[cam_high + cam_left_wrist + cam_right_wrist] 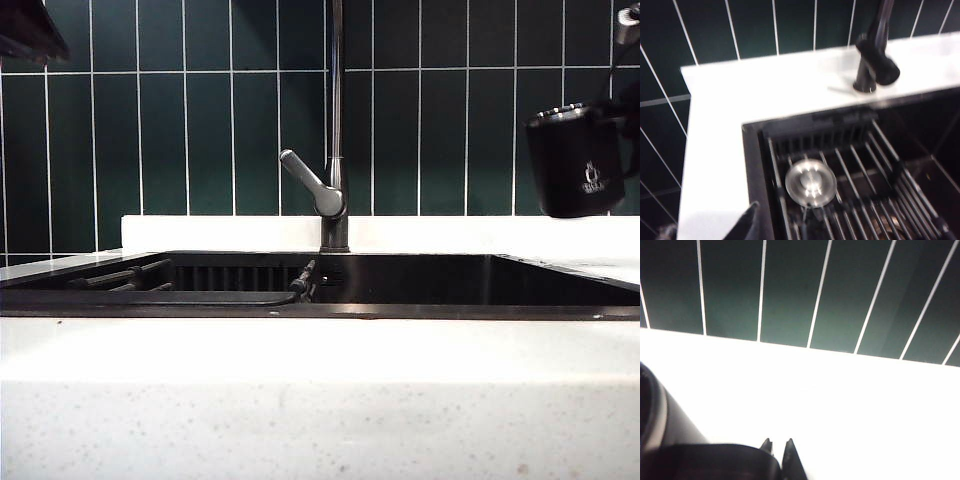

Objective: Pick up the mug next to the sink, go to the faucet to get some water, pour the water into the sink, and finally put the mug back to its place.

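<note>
We note the sink point(420, 285), a wide black recessed basin in speckled white counter point(320, 400). Faucet point(336, 120): slim grey metal. Mug point(575, 160): matte black, silver rim, aloft at right, right gripper point(779, 447) clenched on its handle. Left gripper point(747, 225) above sink corner; jaw state unclear.

Black mug point(575, 160) with pale logo, tilted slightly, held in air right of faucet point(335, 150). Dark sink point(420, 285) below, lever angled left.

White countertop point(840, 405) blown out by glare; left wrist view slightly blurred.
</note>
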Tool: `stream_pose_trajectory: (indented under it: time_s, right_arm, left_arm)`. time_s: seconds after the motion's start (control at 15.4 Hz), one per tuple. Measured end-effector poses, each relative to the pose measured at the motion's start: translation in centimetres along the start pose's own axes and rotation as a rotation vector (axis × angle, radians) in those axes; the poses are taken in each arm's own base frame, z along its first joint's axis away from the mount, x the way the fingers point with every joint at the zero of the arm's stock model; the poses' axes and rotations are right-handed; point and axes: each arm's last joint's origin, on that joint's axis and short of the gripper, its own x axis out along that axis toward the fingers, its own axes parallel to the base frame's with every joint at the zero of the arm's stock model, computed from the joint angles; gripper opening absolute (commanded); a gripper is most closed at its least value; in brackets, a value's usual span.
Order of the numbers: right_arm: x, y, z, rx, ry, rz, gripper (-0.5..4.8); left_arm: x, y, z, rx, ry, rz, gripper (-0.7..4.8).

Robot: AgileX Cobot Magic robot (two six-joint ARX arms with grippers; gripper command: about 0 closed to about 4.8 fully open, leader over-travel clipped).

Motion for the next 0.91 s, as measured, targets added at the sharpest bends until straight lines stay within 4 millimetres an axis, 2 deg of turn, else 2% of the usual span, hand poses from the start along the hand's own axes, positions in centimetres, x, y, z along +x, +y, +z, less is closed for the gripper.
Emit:
stream_pose_trajectory:
  time_s: [0.26, 0.58, 0.91]
  right_arm:
    - [0.4, 0.2, -1.8, 0.075, 0.047, -0.016, 0.08]
    - [0.5, -0.2, -2.2, 0.166, 0.068, -0.122, 0.08]
    - [0.4, 0.0, -3.0, 0.216, 0.145, -0.129, 0.16]
  left_arm:
    - [0.3, -0.1, -1.3, 0.001, 0.022, -0.001, 1.11]
    - [0.3, -0.1, -1.5, -0.023, 0.030, -0.002, 1.11]
    - [0.3, -0.1, -1.5, -0.035, 0.030, -0.002, 1.11]
